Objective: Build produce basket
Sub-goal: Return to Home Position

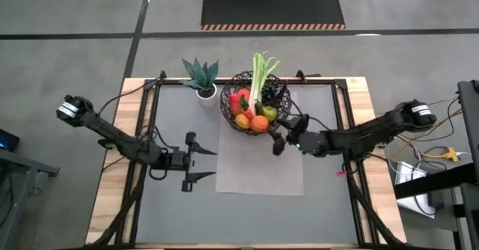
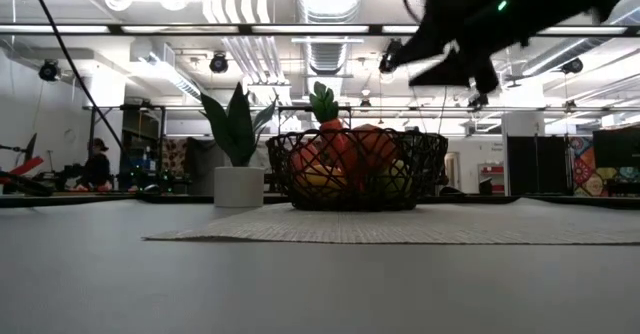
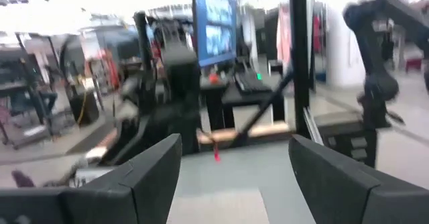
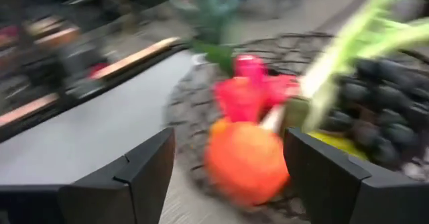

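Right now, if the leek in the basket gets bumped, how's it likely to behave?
Likely slides, not rolls: the leek lies slanted across the basket, its leafy end over the back rim. Probably stiff and light: it holds straight without sagging. A nudge from the open right gripper, beside the basket, could shift it. The left gripper is moving, open, far off.

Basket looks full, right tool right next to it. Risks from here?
The open right tool hangs close beside the basket rim; a low retreat may clip and shift it.
The orange lies by that rim; a jolt could roll it out.
The leek lies over the back rim and could slide.
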Controlling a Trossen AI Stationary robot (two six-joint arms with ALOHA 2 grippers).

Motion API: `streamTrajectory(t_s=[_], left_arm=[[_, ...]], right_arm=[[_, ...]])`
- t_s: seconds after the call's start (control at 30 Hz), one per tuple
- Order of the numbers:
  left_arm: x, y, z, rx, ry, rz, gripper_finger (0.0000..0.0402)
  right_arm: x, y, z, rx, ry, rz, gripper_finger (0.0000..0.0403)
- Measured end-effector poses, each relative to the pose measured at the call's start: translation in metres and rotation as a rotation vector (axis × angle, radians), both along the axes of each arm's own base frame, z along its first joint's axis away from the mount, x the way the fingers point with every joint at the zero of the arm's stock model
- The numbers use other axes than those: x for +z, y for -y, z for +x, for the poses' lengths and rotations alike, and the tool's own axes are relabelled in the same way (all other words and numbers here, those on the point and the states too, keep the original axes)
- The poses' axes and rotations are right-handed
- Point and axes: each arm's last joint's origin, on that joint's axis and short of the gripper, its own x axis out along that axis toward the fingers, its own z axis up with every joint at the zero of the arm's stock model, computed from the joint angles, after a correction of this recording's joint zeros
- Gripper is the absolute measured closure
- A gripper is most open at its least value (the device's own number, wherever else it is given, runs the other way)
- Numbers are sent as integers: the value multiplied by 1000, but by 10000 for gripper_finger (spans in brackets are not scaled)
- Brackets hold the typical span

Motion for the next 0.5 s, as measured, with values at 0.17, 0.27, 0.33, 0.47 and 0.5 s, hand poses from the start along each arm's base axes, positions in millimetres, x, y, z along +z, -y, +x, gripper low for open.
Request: streamTrajectory(t_s=[0.17,0.27,0.33,0.47,0.5], left_arm=[[-3,11,-26,-9,-157,-13,143],[-10,17,-39,19,-246,17,143],[-19,20,-45,30,-279,49,143],[-38,23,-54,-2,-287,54,143],[-41,22,-55,-6,-268,37,143]], right_arm=[[22,-23,-14,357,-36,-104,160],[24,-41,-18,606,-37,-229,165],[20,-51,-19,735,6,-322,165],[5,-57,-19,972,136,-474,165],[0,-57,-19,1004,153,-495,165]])
